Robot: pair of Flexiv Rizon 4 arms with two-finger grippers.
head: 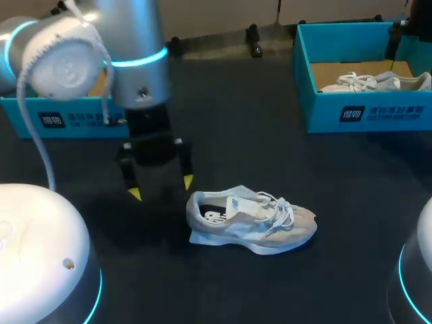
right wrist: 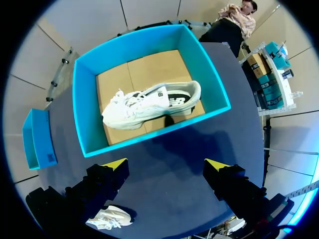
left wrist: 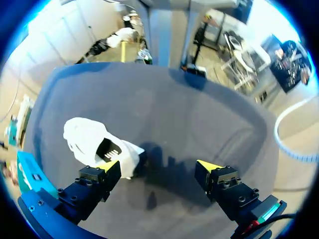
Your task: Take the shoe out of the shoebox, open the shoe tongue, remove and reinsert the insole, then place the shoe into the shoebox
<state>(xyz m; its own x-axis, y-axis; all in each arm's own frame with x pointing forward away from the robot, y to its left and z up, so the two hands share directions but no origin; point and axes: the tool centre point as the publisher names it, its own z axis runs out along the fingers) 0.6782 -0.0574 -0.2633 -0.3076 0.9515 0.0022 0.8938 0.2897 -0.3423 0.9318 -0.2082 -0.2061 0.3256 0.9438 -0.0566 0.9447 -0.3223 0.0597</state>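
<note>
While the pale grey lace-up sneaker rests on its sole at centre frame on the dark table, the left gripper hangs beside its heel, jaws wide and empty. The right gripper, likewise spread and empty, is above the turquoise cardboard shoebox, upper right.

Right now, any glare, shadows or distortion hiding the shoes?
Head view: table shoe evenly lit, no glare. Left wrist view: table shoe blown out white, detail lost; the jaws' shadow falls beside it. Right wrist view: boxed shoe clear, box walls bowed by fisheye.
</note>
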